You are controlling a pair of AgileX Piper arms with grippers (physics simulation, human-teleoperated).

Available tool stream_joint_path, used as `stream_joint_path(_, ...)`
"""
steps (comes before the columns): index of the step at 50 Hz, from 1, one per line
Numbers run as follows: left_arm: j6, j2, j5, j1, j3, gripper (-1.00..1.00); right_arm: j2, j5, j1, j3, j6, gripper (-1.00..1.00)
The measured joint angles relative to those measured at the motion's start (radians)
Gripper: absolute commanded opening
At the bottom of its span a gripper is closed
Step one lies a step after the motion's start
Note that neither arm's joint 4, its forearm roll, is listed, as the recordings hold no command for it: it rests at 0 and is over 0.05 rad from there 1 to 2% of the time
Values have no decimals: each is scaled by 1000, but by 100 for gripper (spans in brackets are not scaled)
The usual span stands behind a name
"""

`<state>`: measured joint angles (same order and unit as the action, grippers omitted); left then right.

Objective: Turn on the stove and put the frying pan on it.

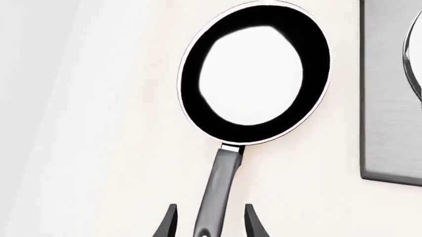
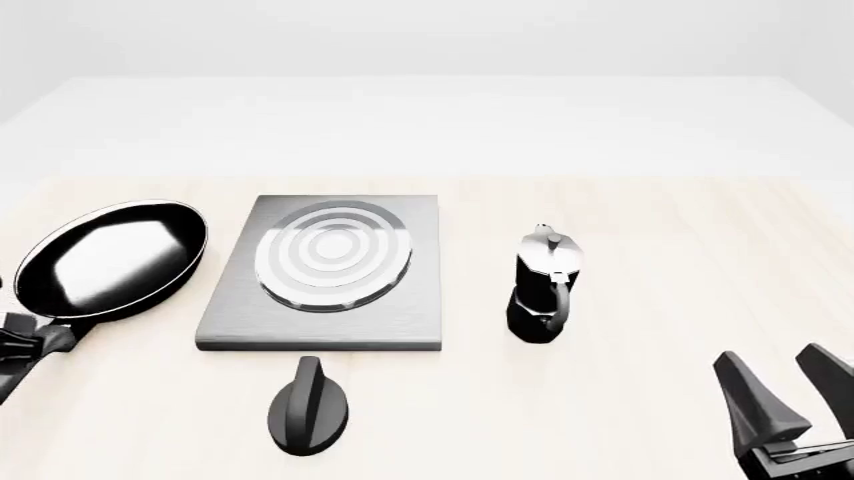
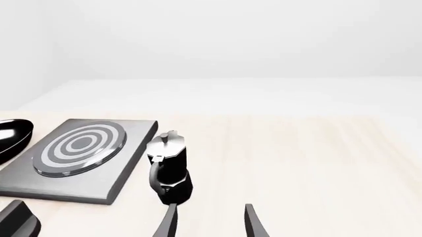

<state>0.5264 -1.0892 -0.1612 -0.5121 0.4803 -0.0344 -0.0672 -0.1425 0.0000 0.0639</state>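
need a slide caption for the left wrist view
Left gripper open astride the pan handle, stove edge beside it.

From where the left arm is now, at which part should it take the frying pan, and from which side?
Grip the frying pan by its long grey handle, coming from the near, left side of the table, where the handle points. The bowl is wide and shallow, too broad for the jaws. The left gripper already has its open jaws on either side of the handle's end, apparently not yet closed on it.

Frying pan (image 2: 114, 262) lies just left of stove (image 2: 331, 270).
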Motion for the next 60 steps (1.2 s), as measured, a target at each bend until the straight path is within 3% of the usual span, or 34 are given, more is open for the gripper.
stream_joint_path(36, 62, -485, 414, -44, -15, 100, -83, 71, 4, 0, -11, 100)
stream_joint_path(51, 76, -578, 500, -46, -23, 100, -120, 108, 7, 0, -13, 100)
stream_joint_path(52, 76, -577, 502, -45, -24, -100, -122, 109, 7, 0, -13, 100)
stream_joint_path(60, 71, -554, 506, -42, -47, -100, -130, 118, 7, 0, -13, 100)
